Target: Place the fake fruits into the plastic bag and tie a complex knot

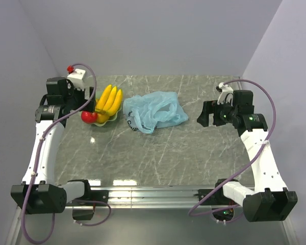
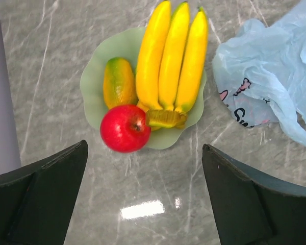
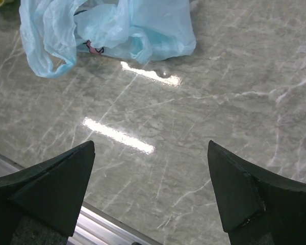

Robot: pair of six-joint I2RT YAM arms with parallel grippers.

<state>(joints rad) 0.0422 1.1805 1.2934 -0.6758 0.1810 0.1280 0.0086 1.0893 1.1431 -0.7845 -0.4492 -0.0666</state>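
The fake fruits lie on a pale green wavy dish (image 2: 92, 89) at the back left: a yellow banana bunch (image 1: 110, 100) (image 2: 173, 61), a red apple (image 1: 88, 117) (image 2: 125, 128) and an orange-green fruit (image 2: 119, 81). My left gripper (image 1: 85, 102) (image 2: 145, 147) hovers open high above the dish, holding nothing. The light-blue plastic bag (image 1: 155, 111) (image 2: 275, 76) (image 3: 117, 25) lies crumpled to the right of the dish. Well to the right of the bag, my right gripper (image 1: 204, 115) (image 3: 150, 145) is open over bare table.
The grey marble table (image 1: 158, 153) runs between both arms. A metal rail (image 1: 153, 194) (image 3: 107, 229) lines its near edge. Pale walls close in the left, back and right sides.
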